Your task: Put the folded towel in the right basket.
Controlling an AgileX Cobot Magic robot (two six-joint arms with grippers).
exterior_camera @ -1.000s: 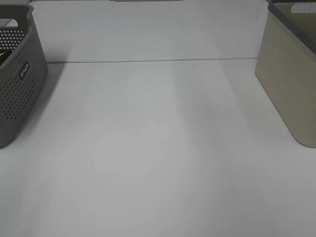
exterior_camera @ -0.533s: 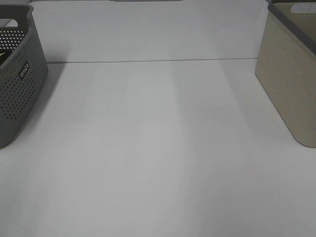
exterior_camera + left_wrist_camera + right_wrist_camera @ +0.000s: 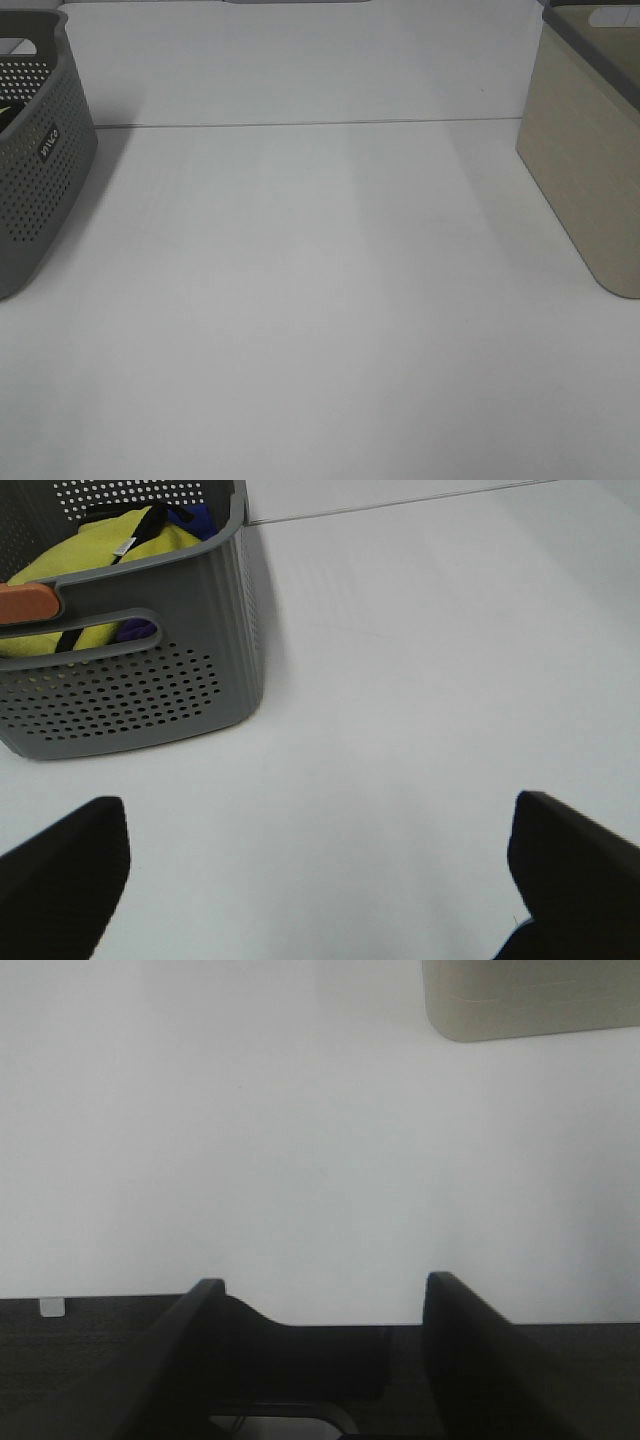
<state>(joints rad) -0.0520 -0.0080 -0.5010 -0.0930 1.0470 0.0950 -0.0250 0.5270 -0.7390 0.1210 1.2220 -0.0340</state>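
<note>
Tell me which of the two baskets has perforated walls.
The grey basket at the left edge of the high view has walls dotted with holes; cloth items lie inside. The beige basket on the right has smooth, solid walls.

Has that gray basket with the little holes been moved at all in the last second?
No. The gray basket sits at the same spot against the table's back edge line.
</note>
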